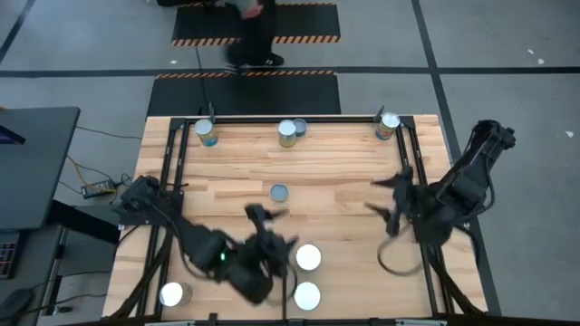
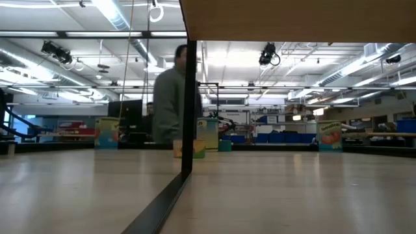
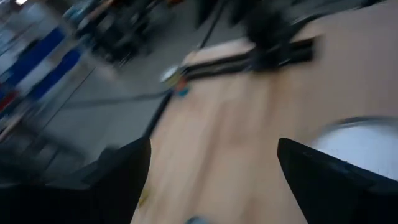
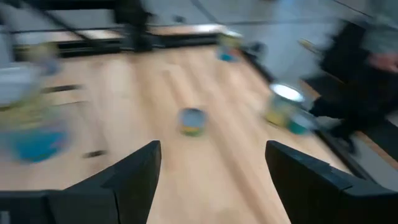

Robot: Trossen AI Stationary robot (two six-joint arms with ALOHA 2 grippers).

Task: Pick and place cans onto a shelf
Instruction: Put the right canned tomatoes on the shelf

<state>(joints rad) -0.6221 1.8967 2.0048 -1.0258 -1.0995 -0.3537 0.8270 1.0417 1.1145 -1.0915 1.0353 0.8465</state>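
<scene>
We see both hands empty and spread wide: left hand [image 1: 268, 214] near the lone can [image 1: 280, 192] mid-table [image 1: 344, 195], right hand [image 1: 388, 201] farther off. Cans look rigid, smooth, light; we'd grip across the round sides.

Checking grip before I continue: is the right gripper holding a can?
No. The right gripper stands open and empty above the light-wood board, with the small dull-topped can apart ahead.

Open board mid-table around lone can [image 1: 280, 192]; two cans [image 1: 307, 276] beside left tool [image 1: 268, 215].
</scene>
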